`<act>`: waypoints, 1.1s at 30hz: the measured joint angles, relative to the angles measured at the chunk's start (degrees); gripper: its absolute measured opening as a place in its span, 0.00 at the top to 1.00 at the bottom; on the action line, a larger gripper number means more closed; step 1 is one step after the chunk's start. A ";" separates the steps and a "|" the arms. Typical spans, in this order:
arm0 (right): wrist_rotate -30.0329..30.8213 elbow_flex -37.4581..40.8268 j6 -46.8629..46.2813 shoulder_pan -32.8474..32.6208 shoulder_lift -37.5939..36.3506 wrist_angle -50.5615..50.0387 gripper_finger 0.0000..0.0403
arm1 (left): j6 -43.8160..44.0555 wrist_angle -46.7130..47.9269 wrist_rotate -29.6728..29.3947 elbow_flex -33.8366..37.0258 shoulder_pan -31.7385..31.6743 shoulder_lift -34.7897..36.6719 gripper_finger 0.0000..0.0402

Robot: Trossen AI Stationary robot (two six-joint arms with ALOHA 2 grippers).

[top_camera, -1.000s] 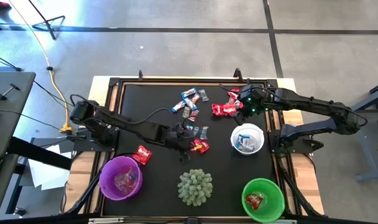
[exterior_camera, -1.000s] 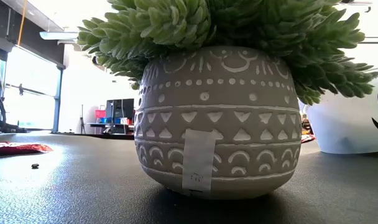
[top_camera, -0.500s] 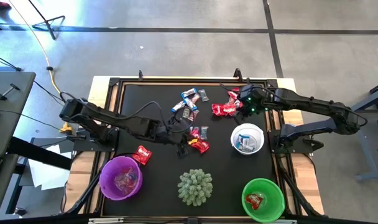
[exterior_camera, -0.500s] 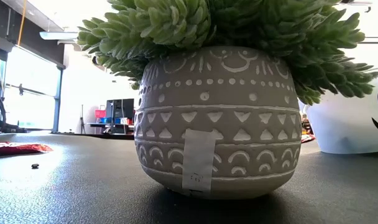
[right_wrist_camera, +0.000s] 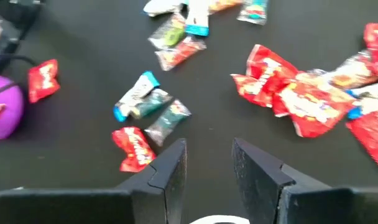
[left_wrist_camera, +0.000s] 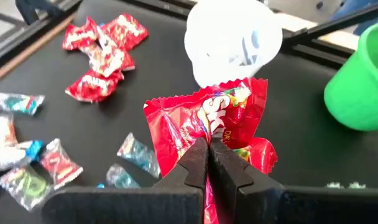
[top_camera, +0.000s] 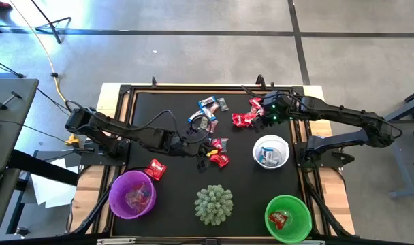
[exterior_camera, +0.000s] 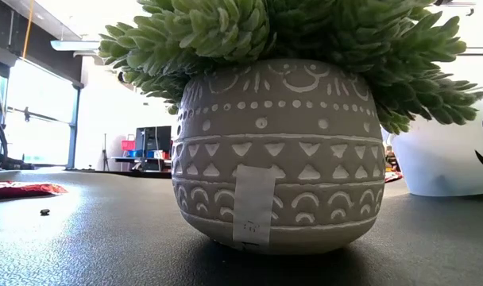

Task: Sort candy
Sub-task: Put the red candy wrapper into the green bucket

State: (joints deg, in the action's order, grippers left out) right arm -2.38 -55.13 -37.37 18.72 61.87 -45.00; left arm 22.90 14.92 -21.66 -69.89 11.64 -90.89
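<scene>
Left gripper has its jaws clamped on a red candy mid-worktop, lifted clear for binning. Right gripper hovers, jaws apart and empty, over the loose candy at 12 o'clock.

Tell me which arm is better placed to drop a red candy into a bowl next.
Left. The left gripper is already shut on a red candy. The right gripper hangs open and empty by the red pile, so it must grasp first.
</scene>
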 joint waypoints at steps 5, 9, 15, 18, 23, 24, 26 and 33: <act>-1.50 0.00 -0.22 0.00 0.00 0.47 0.69 | -1.03 -3.32 -1.47 0.00 -0.09 0.00 1.00; -1.18 0.00 -3.00 0.00 0.00 2.56 0.69 | -1.06 -4.56 -1.70 0.02 -0.09 0.00 1.00; -5.46 0.00 -2.57 -0.96 0.00 12.65 0.69 | -3.24 -4.60 -3.18 0.02 -0.13 0.00 1.00; -7.74 0.00 -1.55 -2.94 0.00 21.64 0.69 | -4.61 -2.95 -4.40 -1.34 -0.13 -0.02 1.00; -8.51 0.00 -3.66 -6.02 0.00 29.15 0.69 | -8.67 0.13 -10.61 -4.86 -0.13 -0.02 1.00; -8.59 0.00 -4.20 -6.65 0.00 30.29 0.69 | -9.92 0.64 -11.52 -5.71 -0.18 -0.02 1.00; -8.58 0.00 -5.39 -7.75 0.00 32.59 0.69 | -11.96 0.35 -12.03 -6.80 -0.51 0.10 1.00; -4.85 0.00 -7.65 -11.27 0.00 36.70 0.69 | -13.90 0.47 -12.62 -8.65 -2.01 0.02 1.00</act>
State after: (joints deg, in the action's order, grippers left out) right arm -7.23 -55.13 -45.02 7.45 61.87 -8.29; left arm 9.00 15.40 -34.28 -78.54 9.63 -90.87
